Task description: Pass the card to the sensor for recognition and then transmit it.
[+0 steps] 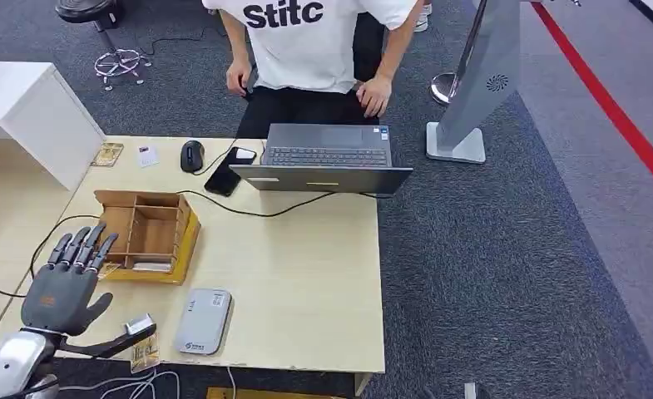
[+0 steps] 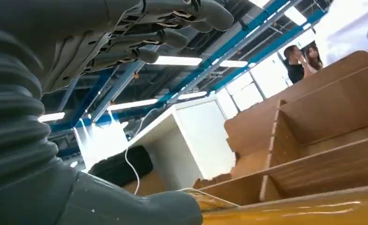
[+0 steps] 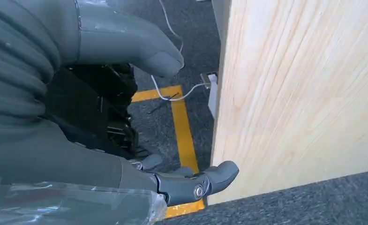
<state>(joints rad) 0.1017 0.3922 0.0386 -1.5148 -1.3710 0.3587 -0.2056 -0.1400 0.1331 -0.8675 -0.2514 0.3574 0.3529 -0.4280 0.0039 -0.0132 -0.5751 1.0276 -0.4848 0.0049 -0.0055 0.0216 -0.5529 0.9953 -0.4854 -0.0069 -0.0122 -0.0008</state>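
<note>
The pale wooden table [image 1: 306, 274] fills the middle of the head view, with a person in a white printed T-shirt [image 1: 306, 41] seated at its far edge at top centre. Below that person an open grey laptop [image 1: 327, 158] faces away from the robot. Left of centre sits a brown cardboard organiser box with open compartments [image 1: 144, 233], resting on a yellow base.

At the lower left, the robot's grey left hand [image 1: 69, 278] hovers with its fingers straight and spread toward the box, thumb out to the side, and nothing in it. Just to its right, at the table's near edge, lies the flat light-grey card sensor [image 1: 202, 320]. Between hand and sensor, a small card in a clear sleeve [image 1: 142, 342] lies at the table's front edge, untouched.

The right hand [image 3: 182, 183] hangs beside the table's side panel in its wrist view, fingers loosely curved, holding nothing.

By my reading, the task has barely begun: the card is yet to be picked up, presented to the sensor, and handed over.
</note>
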